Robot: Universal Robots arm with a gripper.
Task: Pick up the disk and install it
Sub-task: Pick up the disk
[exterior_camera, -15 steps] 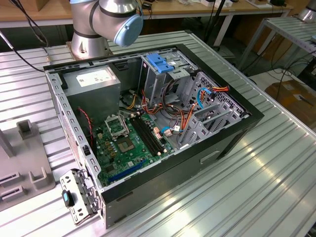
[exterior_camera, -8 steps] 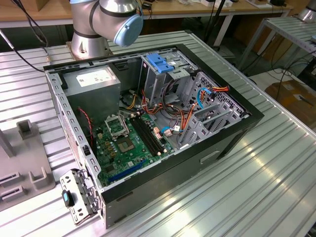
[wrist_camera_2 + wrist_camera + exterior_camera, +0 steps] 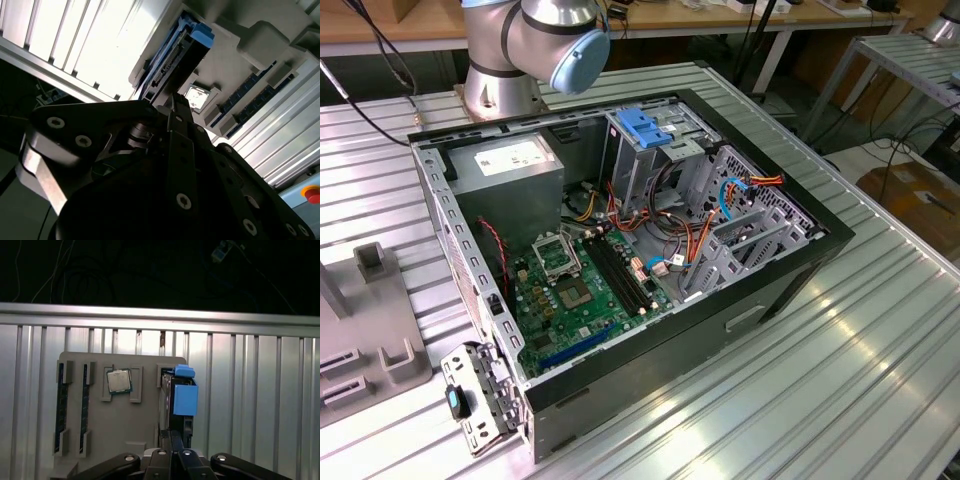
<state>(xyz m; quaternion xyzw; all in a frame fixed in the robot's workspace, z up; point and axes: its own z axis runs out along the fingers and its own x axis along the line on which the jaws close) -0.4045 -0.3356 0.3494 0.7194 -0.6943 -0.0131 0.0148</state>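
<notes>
The claw (image 3: 174, 436) hangs over the grey holder (image 3: 140, 425) and points down at it. The claw is clenched tight, with its two sides pressed together. Its tip sits right at the near end of the disk (image 3: 182, 399), and I cannot tell if it touches. The disk stands on its thin edge in a slot at one end of the holder, and its blue frame shows at the end away from the claw. A square chip (image 3: 119, 381) sits in the middle of the holder. Dark memory sticks (image 3: 60, 410) lie at the end of the holder far from the disk. The holder lies flat on the ribbed metal table (image 3: 250, 390). In the exterior view the holder (image 3: 380, 350) is at the left edge, and the open case (image 3: 800, 262) lies just beside it, to the exterior view's right. The arm (image 3: 535, 40) stands on its base past the case, well apart from the holder, and its thick joint with a blue cap faces down and to the right
</notes>
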